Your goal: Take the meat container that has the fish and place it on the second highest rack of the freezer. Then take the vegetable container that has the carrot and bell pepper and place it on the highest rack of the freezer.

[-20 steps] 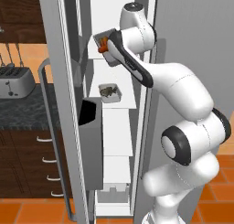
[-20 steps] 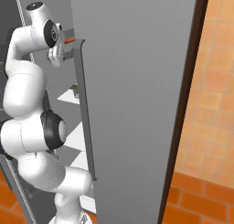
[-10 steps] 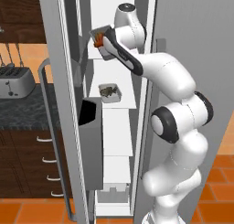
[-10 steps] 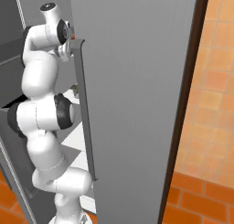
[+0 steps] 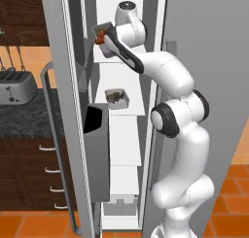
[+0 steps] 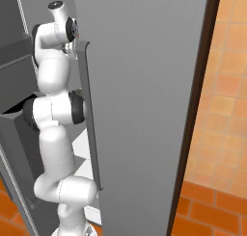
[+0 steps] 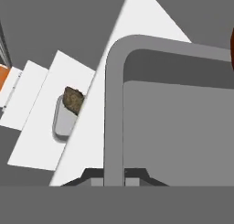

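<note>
With the gripper point(image 5: 103, 37) clamped on the rim of the pale grey vegetable container point(image 7: 169, 109), held high at the left of the freezer's point(image 5: 65, 110) top white rack, the tray wants levelling and sliding fully in above the fish container point(image 5: 116, 98) before release
</note>
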